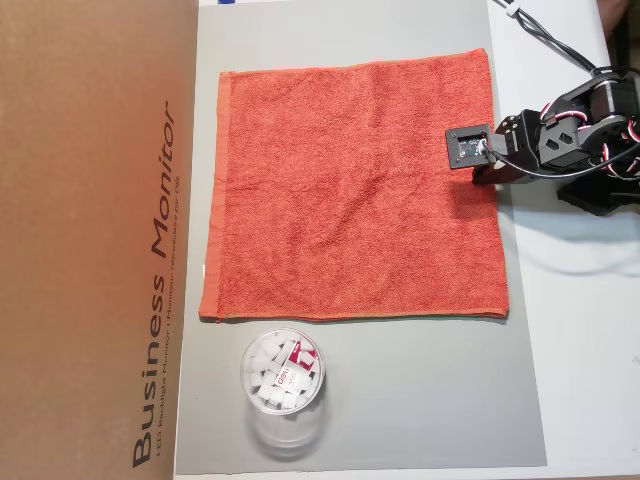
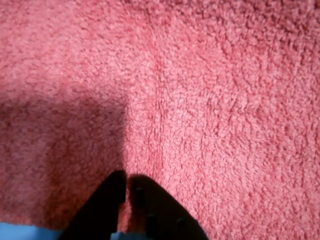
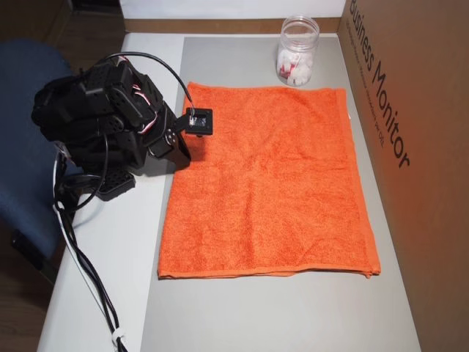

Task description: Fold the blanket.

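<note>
The blanket (image 1: 355, 185) is spread flat and folded in half on the grey mat (image 1: 420, 400), filling most of it; its hemmed band runs along the 9 o'clock edge in an overhead view; the gripper (image 2: 127, 192) sits at the blanket's 3 o'clock edge there, tips pressed down into the terry near the border, fingers pretty much together with just a sliver of gap; clear jar (image 1: 283, 388) sits just off the blanket at 6 o'clock; cardboard box (image 1: 90, 240) lines the 9 o'clock side.
</note>
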Robot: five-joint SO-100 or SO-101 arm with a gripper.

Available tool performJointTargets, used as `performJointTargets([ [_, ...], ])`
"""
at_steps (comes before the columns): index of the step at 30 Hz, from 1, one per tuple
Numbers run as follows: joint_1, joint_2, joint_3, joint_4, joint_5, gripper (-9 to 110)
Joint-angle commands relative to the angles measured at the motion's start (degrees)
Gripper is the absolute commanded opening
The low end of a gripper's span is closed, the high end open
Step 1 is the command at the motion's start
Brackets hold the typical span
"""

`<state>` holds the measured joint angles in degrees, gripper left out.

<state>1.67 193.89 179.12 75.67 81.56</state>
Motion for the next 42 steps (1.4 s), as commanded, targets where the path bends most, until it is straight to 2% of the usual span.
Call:
performJointTargets([
  [1, 0.09, 0.53, 0.44, 0.18, -0.26, 0],
  [42, -0.35, 0.09, -0.09, -0.18, 0.62, 0],
])
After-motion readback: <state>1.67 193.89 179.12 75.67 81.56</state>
